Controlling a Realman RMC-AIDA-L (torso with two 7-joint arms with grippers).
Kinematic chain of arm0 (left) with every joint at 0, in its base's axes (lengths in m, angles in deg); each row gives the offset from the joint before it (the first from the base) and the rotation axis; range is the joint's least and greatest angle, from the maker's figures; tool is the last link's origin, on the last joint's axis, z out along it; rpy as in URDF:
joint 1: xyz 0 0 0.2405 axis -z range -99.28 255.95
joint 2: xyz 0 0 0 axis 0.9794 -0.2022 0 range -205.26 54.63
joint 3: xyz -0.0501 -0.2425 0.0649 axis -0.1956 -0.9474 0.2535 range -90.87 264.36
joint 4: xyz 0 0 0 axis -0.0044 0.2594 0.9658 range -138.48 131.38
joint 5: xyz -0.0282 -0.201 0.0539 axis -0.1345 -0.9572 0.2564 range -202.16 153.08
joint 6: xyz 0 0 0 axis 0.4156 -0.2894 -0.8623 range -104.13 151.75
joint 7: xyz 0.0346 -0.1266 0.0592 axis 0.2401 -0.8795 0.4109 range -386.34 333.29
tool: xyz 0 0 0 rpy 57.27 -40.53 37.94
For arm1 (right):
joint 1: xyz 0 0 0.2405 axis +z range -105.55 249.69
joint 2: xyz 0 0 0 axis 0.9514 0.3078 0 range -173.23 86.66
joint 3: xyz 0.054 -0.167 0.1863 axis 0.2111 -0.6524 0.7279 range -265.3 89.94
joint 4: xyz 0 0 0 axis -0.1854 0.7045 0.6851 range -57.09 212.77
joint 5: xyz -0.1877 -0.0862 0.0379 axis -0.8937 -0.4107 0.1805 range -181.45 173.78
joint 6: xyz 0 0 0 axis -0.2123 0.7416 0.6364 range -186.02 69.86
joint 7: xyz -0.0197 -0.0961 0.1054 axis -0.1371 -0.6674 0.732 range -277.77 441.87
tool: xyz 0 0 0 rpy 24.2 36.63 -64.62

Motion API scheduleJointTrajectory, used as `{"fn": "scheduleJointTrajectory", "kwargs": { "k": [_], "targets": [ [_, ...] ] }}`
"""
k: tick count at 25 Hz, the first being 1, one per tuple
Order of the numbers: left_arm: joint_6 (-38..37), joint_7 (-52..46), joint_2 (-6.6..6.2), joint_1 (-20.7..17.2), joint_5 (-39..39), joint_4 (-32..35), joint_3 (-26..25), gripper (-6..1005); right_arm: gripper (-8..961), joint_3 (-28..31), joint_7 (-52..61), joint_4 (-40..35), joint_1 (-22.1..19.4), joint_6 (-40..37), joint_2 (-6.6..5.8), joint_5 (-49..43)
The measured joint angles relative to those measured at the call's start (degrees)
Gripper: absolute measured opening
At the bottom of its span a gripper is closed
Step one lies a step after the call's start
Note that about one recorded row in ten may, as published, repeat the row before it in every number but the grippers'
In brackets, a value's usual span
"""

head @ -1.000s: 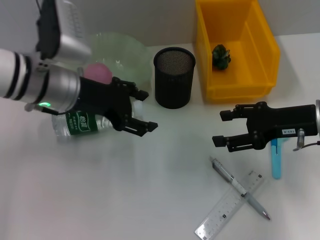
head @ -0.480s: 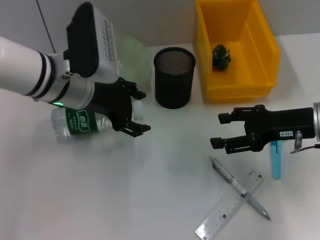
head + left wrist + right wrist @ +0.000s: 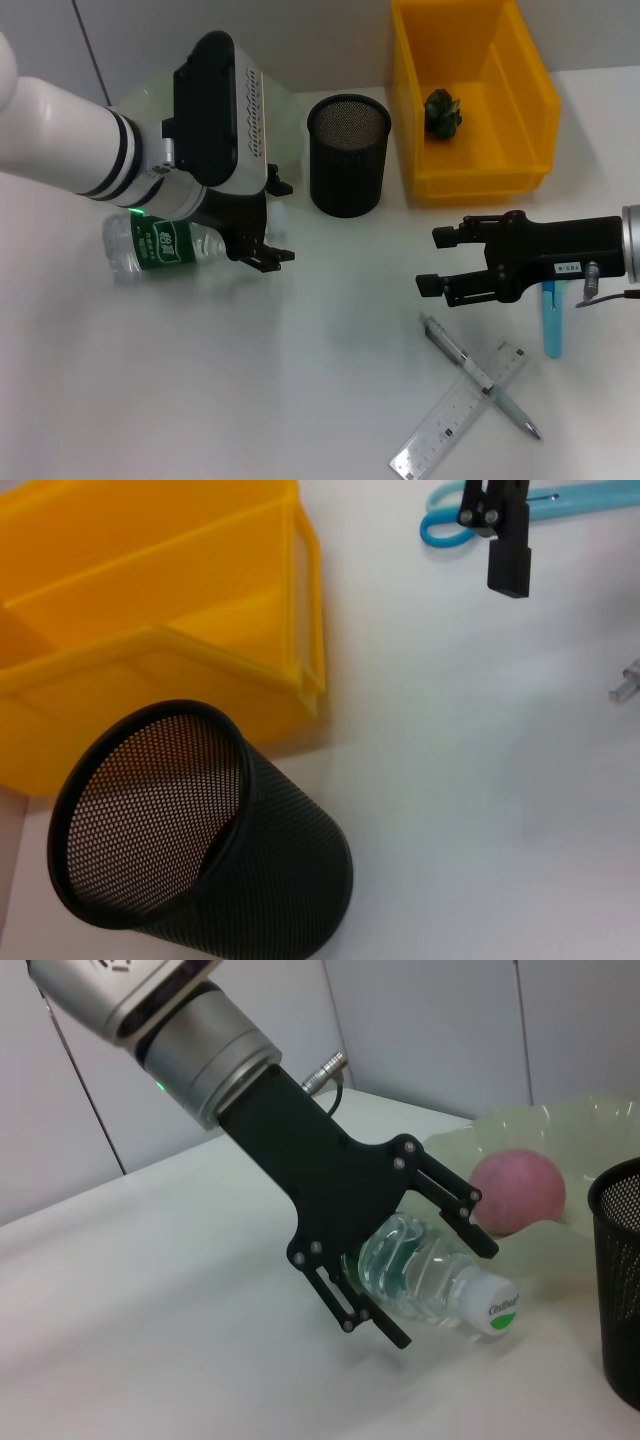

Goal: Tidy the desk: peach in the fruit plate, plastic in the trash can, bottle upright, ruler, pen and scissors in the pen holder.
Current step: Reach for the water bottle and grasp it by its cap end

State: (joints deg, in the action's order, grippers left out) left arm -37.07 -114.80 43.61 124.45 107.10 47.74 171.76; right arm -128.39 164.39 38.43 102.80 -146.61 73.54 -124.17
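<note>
Beside the black mesh pen holder (image 3: pixel 347 155), the left pincer (image 3: pixel 418 1260), fingers apart astride the lying clear plastic bottle (image 3: pixel 170 245), should clamp mid-body before tilting it upright.

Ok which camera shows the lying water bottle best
The right wrist view: the clear plastic water bottle with the green label lies on its side, white cap showing, between the left gripper's open jaws. The head view shows only its labelled end behind the arm. The left wrist view misses it.
</note>
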Motion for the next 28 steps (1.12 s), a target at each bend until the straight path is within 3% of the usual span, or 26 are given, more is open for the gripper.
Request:
{"fn": "scheduleJointTrajectory", "kwargs": {
  "k": [13, 28],
  "targets": [
    [4.6, -0.1, 0.08, -0.4, 1.6, -0.5, 4.7, 814, 811, -0.2, 1.1, 0.1, 0.3, -0.2, 0.06, 0.2],
    [6.6, -0.2, 0.16, -0.5, 2.3, -2.1, 6.0, 815, 811, 0.2, 1.7, 0.1, 0.2, -0.6, 0.06, 0.2]
  ]
}}
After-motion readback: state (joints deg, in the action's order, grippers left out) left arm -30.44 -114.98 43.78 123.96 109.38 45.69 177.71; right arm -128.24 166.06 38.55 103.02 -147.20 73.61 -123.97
